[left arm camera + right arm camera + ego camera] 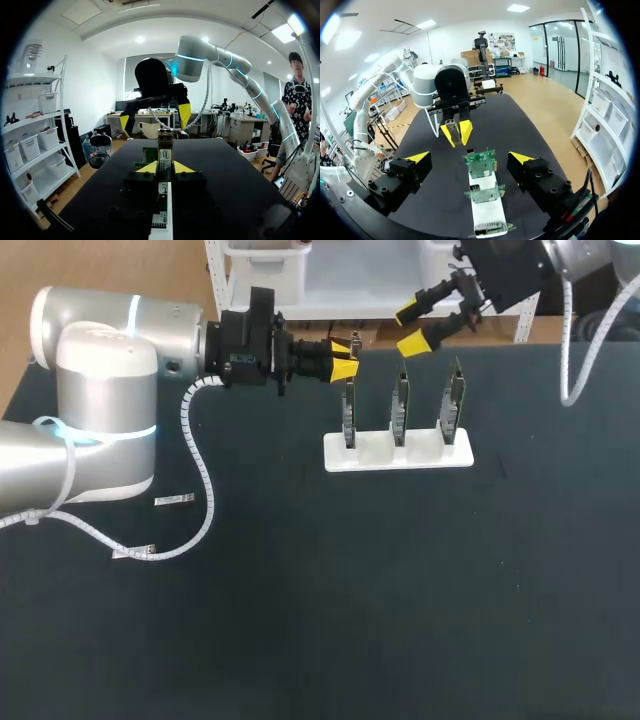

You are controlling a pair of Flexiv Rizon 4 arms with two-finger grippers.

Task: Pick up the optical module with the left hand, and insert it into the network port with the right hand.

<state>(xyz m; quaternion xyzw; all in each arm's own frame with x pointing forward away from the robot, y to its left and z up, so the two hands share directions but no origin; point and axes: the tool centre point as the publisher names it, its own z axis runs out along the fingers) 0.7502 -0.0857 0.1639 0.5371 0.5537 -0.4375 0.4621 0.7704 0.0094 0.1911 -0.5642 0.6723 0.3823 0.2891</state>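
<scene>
Pinching small grey metal optical module point(165, 146), left gripper point(165, 168) narrow; right gripper point(470, 158) wide. Module likely light, rigid: grip flat sides.

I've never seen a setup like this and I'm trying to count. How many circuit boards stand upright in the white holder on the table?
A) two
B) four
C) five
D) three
D: the head view shows three circuit boards standing upright in a row in the white holder, one at each end and one in the middle.
</scene>
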